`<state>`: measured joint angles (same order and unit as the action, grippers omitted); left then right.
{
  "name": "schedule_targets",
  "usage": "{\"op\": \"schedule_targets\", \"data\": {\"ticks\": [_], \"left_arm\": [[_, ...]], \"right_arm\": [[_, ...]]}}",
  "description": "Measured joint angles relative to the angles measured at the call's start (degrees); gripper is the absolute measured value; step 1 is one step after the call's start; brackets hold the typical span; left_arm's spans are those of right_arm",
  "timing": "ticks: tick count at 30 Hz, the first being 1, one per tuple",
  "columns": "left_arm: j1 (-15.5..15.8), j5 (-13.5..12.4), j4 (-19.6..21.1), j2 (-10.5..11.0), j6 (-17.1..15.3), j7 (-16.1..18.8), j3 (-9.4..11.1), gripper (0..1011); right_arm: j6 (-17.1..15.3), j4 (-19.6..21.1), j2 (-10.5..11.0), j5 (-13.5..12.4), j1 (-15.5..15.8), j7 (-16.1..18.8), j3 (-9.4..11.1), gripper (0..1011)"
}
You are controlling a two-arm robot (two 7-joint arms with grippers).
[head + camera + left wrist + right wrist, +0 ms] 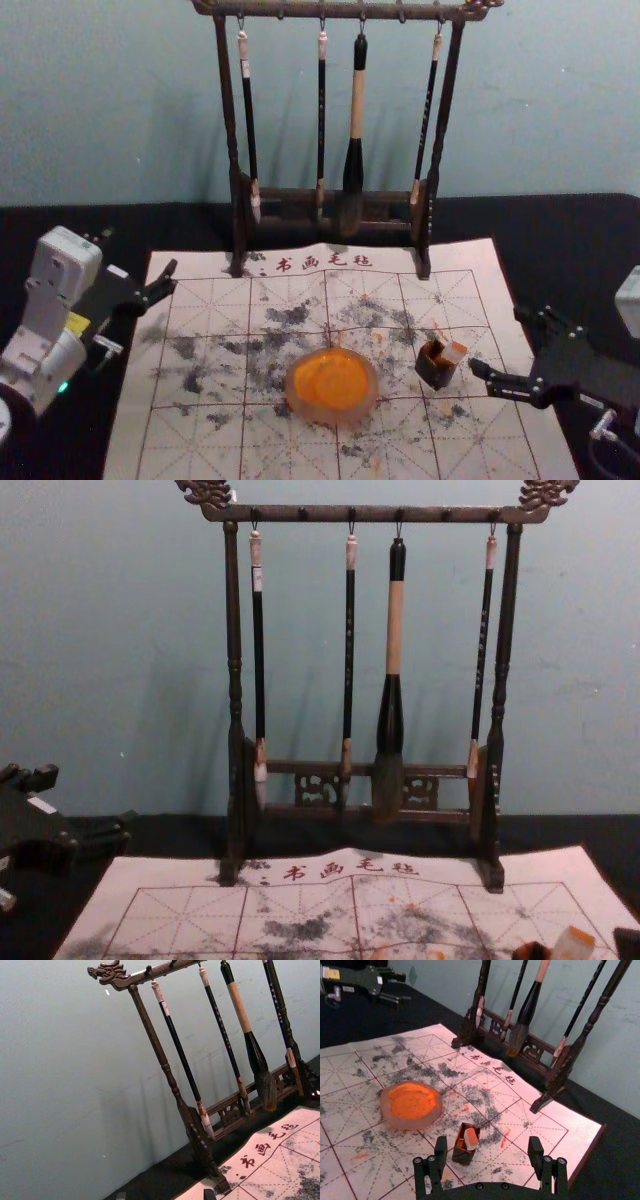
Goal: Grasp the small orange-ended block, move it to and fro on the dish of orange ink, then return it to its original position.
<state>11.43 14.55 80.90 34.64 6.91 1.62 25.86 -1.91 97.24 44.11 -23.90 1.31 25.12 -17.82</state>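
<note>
Right pincer (pixel 500 342): wide open, empty, its fingers apart at the right side of the mat
Small block (pixel 455 352): just beside the right pincer, to its left, tilted in the box with one end sticking out
Dark box (pixel 433 368): near the right pincer, on the mat, open at the top
Ink dish (pixel 332 386): farther left of the right pincer, past the box, holding orange ink
Left pincer (pixel 139 252): parked, open and empty, well apart from the right pincer, by the mat's left edge
Mat (pixel 215 290): between the two pincers, ink-stained, on the black tabletop (pixel 520 225)
Brush rack (pixel 228 110): beyond both pincers, four brushes hanging
</note>
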Motion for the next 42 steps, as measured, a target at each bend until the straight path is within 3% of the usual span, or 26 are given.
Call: {"op": "schedule_targets", "data": {"ticks": [15,42], "left_arm": [[0.0,0.0,0.0,0.0,0.0,0.0,0.0,1002],[0.0,0.0,0.0,0.0,0.0,0.0,0.0,1002]], "right_arm": [[-0.67,-4.82,-3.44,4.35,-4.41,3.01,-1.95,1003],[-2.28,-8.84,-6.24,6.68,-8.43,6.52,-3.41,1003]]}}
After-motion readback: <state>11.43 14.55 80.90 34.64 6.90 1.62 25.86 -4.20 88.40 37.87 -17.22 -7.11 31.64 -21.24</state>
